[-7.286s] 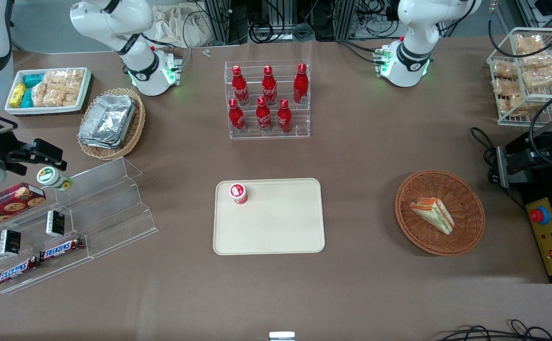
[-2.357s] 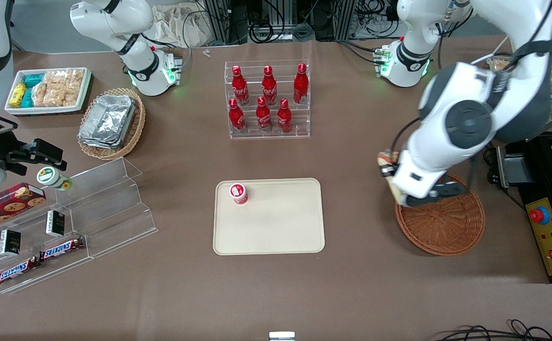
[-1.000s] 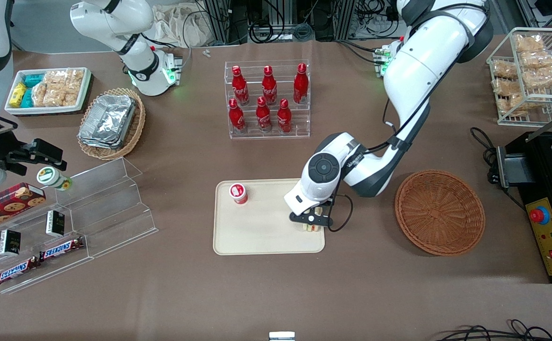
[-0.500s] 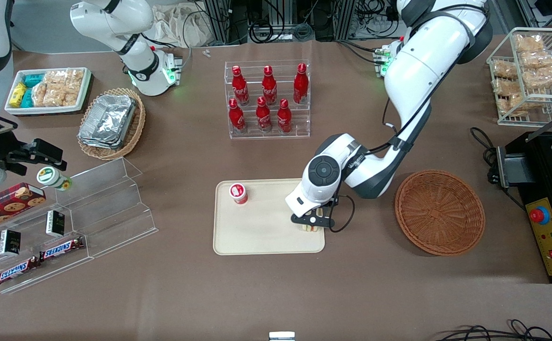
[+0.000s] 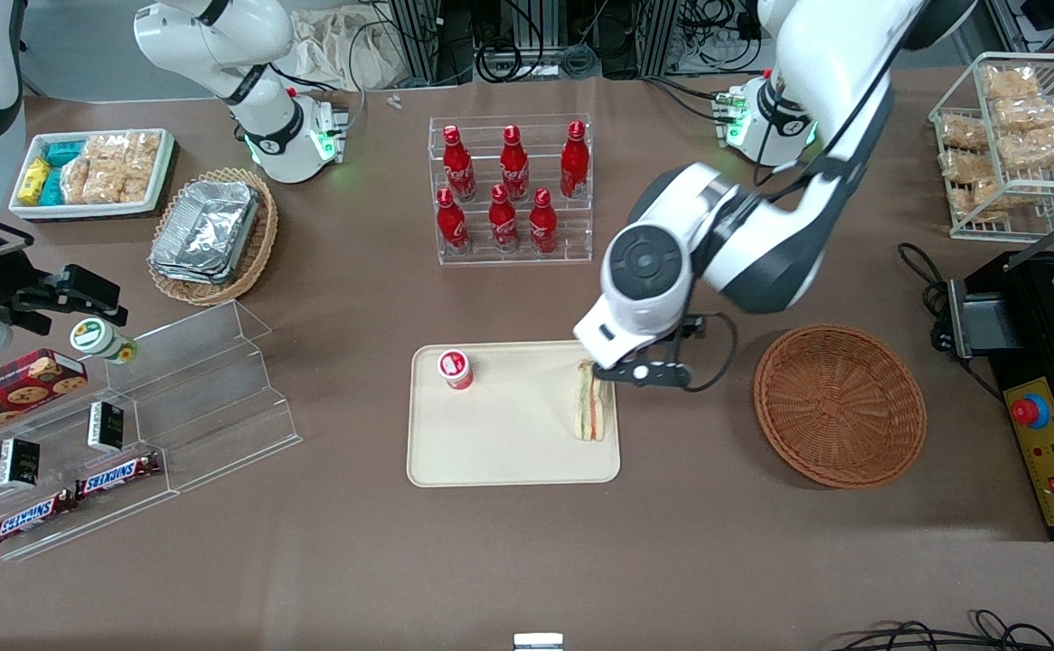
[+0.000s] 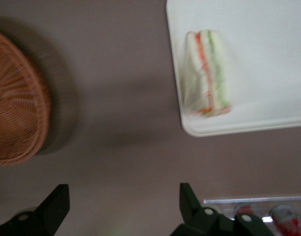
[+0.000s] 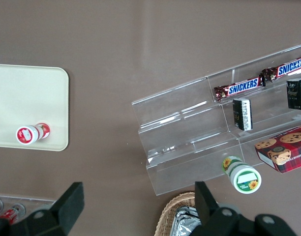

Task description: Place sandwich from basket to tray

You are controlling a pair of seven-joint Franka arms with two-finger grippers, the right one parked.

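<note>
Sandwich (image 5: 590, 403) on tray (image 5: 509, 452), standing on edge at tray's end toward working arm, filling stripes showing, nothing touching it. Worktop (image 5: 527, 561) brown, carrying everything. Tray cream, flat; small red-capped cup (image 5: 456, 369) upright at its corner toward parked arm's end. Basket (image 5: 839, 405) beside tray toward working arm's end, nothing in it. Gripper (image 6: 123, 216) raised above worktop between tray and basket, fingers (image 6: 190, 204) spread wide, holding nothing.
</note>
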